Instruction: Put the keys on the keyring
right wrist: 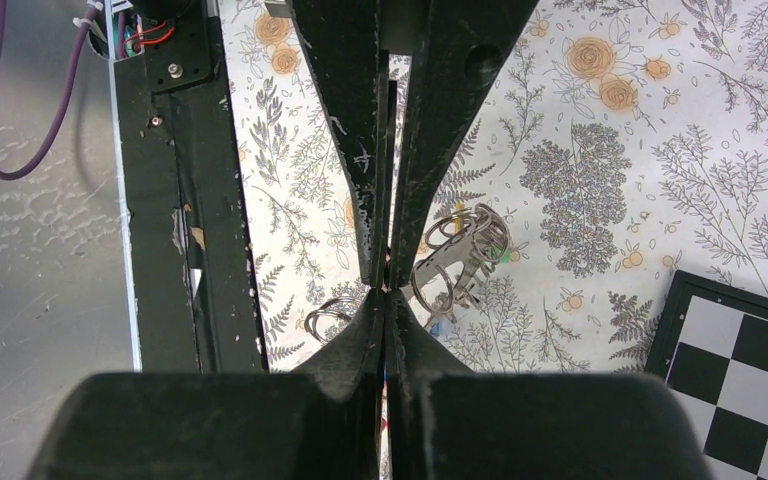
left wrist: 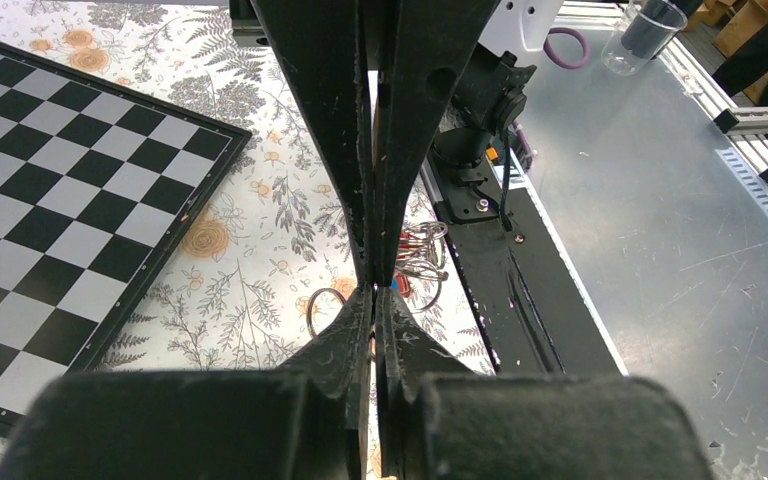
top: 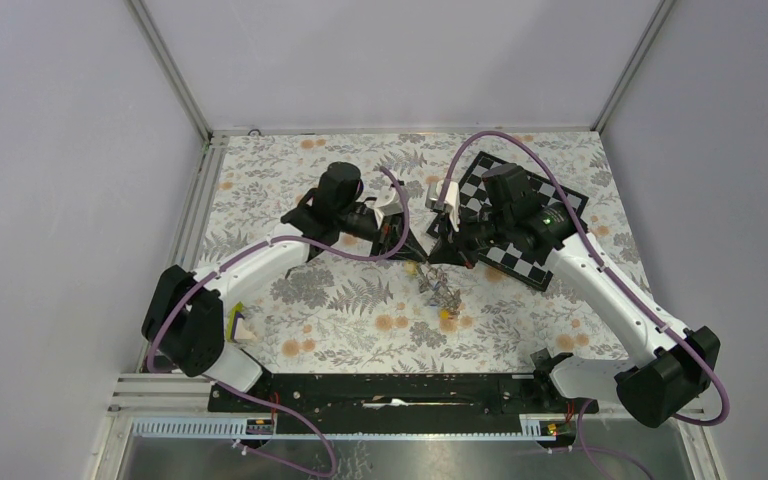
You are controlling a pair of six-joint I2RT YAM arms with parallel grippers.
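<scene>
**Hidden or unclear.** A bunch of small silver metal keys (right wrist: 457,262) tangled with thin wire loops. The black fingers cover much of it in both wrist views. Only specks of red, blue, green and yellow plastic show. The keyring cannot be told apart within the tangle. Whether the bunch lies on the cloth or hangs at the fingertips cannot be told. One thin grey wire loop (right wrist: 328,318) shows just beside the fingertips, partly behind them.

**Surface and room.**
- White tablecloth printed with grey ferns and orange flowers (top: 360,320).
- Black-and-white chequered board (top: 525,225), far right of the table, partly under the right arm.
- Black rail (top: 390,390) along the near edge, with a bare grey metal deck (left wrist: 680,250) beyond it.
- Clear plastic beaker (left wrist: 642,32) on that deck, cut off by the frame edge.
- Plain pale walls (top: 60,150) on three sides.

**Grippers.** The left gripper (left wrist: 378,287) is clenched, fingers pressed together. The right gripper (right wrist: 388,287) is likewise clenched. The two meet tip to tip over mid-table, with the keys just on their near side. Whether either pinches a key or a loop cannot be told.
</scene>
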